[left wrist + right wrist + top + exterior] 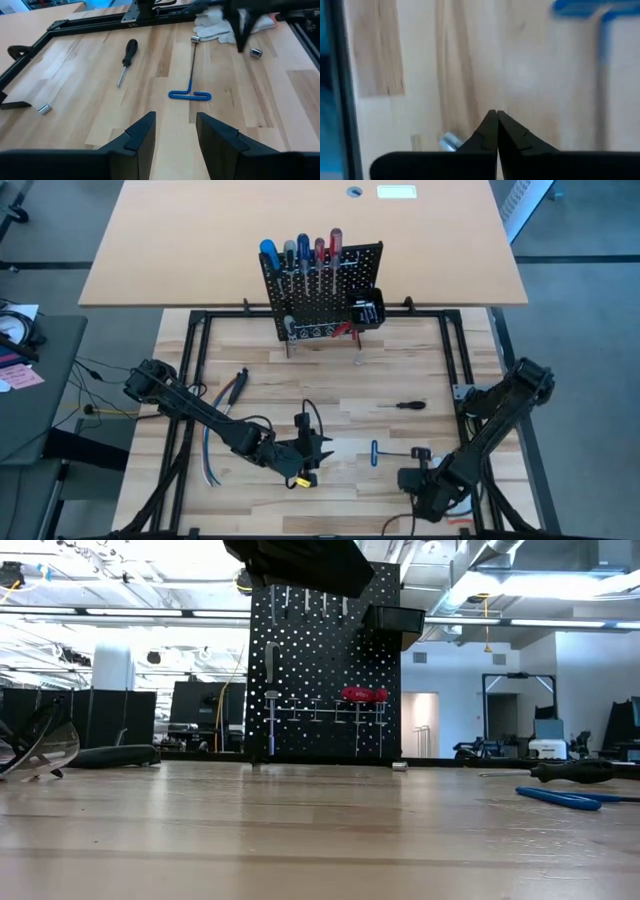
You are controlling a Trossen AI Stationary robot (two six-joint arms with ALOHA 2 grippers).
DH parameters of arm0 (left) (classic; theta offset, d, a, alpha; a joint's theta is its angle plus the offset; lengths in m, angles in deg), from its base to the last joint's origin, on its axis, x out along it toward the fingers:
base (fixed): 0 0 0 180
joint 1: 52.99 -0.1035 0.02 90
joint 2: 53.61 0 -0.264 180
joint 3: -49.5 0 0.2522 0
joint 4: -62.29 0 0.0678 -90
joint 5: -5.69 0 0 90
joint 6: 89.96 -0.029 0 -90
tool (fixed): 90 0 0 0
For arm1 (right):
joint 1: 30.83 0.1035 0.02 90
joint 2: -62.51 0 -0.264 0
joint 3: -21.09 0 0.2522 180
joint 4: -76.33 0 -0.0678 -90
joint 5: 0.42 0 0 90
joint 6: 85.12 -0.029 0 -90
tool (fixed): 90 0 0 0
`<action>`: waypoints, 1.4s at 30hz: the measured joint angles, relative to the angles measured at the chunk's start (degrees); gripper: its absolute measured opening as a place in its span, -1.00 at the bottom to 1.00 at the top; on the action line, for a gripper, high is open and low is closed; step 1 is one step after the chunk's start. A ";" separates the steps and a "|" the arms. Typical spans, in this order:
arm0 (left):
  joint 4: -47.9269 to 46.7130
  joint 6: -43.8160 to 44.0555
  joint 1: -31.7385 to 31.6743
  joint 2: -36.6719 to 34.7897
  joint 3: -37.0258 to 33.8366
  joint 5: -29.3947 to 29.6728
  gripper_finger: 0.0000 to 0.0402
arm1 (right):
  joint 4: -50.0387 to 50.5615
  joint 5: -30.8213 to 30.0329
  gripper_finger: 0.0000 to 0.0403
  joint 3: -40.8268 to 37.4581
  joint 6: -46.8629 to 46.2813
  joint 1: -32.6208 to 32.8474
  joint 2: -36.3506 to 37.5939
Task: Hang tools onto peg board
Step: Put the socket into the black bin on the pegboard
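The black peg board [320, 290] stands upright at the table's far middle, with several screwdrivers [300, 255] stuck in its top and red-handled pliers [365, 694] hanging low on it. A blue T-handled key [392, 451] and a small black screwdriver [405, 406] lie flat on the table right of centre. My left gripper [318, 448] is open and empty; in the left wrist view [175, 132] it points toward the key [192, 80] and the screwdriver [127, 57]. My right gripper [405, 480] is shut and empty just near of the key, whose blue handle [580, 7] shows ahead of the gripper [497, 120].
A bundle of coloured cables [215, 430] lies at the table's left. A white glove [215, 27] lies beyond the key's far tip. Small metal bits lie loose [44, 108] [256, 53] [451, 141]. A black frame [195, 320] rims the work area.
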 joint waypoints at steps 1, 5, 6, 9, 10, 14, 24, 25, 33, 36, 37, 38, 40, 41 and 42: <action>-0.05 0.00 0.28 0.00 0.00 0.02 -0.32 | 1.22 -1.04 -0.97 0.12 -0.02 -0.39 1.42; -0.32 -0.28 1.09 0.00 0.00 -0.01 -0.32 | 5.33 2.90 -0.79 -0.02 -0.50 -1.99 6.10; -0.31 -0.49 1.19 0.00 0.00 0.00 -0.32 | 5.30 5.83 -0.71 0.01 -0.14 -2.22 6.94; -0.43 -0.51 1.20 0.00 0.00 0.00 -0.32 | 3.21 10.97 -0.39 0.07 2.81 -1.20 7.82; -0.57 -0.35 1.20 0.00 0.00 0.01 -0.32 | 1.78 11.79 -0.28 0.07 5.03 -0.43 7.46; -1.61 0.37 1.24 0.00 0.00 0.01 -0.32 | -1.84 12.43 0.11 0.31 15.10 2.98 3.83; -1.78 0.81 1.24 0.00 0.00 0.00 -0.32 | 0.09 12.59 0.10 5.79 23.39 5.64 -9.44; -1.71 0.83 1.24 0.00 0.00 0.00 -0.32 | 0.51 12.89 0.07 6.19 23.40 5.63 -10.05; -1.44 0.83 1.22 0.00 0.00 0.02 -0.32 | 3.99 13.21 -0.17 7.59 22.03 5.91 -11.91; -1.41 0.85 1.22 0.00 0.00 0.00 -0.32 | 4.21 13.22 -0.29 7.55 21.97 5.90 -11.60; -1.43 0.84 1.22 0.00 0.00 0.00 -0.32 | 4.29 13.25 -0.35 7.55 21.97 5.90 -11.61; -1.42 0.83 1.22 0.00 0.00 0.00 -0.32 | 4.37 13.30 -0.40 7.55 21.94 5.90 -11.62; -1.42 0.85 1.22 0.00 0.00 0.01 -0.32 | 4.35 13.20 -0.53 7.50 21.57 5.90 -11.62; -1.48 0.85 1.22 0.00 0.00 0.01 -0.32 | 4.36 12.75 -0.60 7.50 21.09 5.75 -11.62; -1.71 0.85 1.22 0.00 0.00 0.00 -0.32 | 4.33 12.43 -0.66 7.50 20.50 5.43 -11.62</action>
